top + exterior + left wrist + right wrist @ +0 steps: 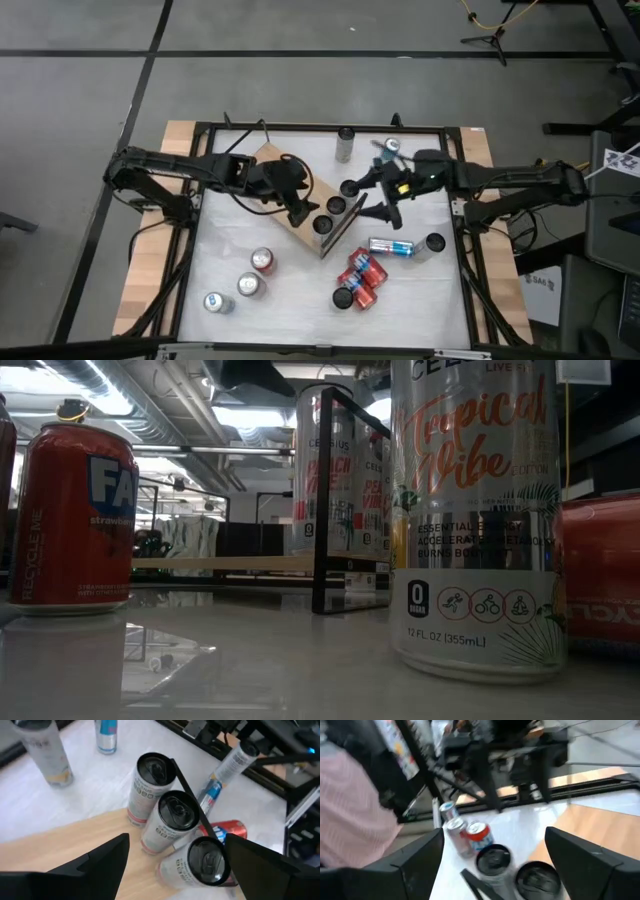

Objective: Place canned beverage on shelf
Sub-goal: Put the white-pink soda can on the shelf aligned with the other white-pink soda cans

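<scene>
Left pincer [303,213] hangs wide open and empty right over the shelf [283,190], a flat pale wood board on thin black wire, probably lining up on the three slim cans [170,822] standing in a row just ahead of its tips. Right pincer [385,203] is also spread with nothing in it, hovering past the shelf's far edge. More smooth cylinders, loose cans [360,275], sit nearer the front of the glossy white surface [300,290].

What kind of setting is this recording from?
Probably a robotics lab or workshop: a framed white table on bare grey floor, a tripod base nearby, and exposed ceiling ducts.
</scene>
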Robot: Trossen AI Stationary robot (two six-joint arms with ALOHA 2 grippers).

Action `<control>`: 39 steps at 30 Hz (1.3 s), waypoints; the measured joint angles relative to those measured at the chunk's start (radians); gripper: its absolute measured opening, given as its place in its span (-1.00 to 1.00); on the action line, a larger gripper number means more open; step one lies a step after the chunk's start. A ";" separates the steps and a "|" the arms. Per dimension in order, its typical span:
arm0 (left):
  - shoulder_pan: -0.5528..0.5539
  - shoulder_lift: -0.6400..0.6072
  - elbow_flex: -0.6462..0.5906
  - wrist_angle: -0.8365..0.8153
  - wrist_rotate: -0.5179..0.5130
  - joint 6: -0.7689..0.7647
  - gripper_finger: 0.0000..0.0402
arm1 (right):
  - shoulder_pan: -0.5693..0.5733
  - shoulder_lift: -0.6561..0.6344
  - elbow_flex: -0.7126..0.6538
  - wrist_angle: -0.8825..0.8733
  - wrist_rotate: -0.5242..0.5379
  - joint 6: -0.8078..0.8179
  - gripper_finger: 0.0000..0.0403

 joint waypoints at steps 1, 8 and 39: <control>0.001 -0.002 0.000 -0.006 0.011 0.024 0.61 | 0.011 0.023 0.028 -0.030 -0.001 -0.017 0.70; 0.002 -0.022 0.000 -0.045 0.036 0.149 0.61 | 0.070 0.178 0.220 -0.246 0.016 -0.106 0.70; -0.003 -0.112 0.000 -0.254 0.008 0.170 0.61 | 0.103 0.521 0.455 -0.386 0.069 -0.210 0.70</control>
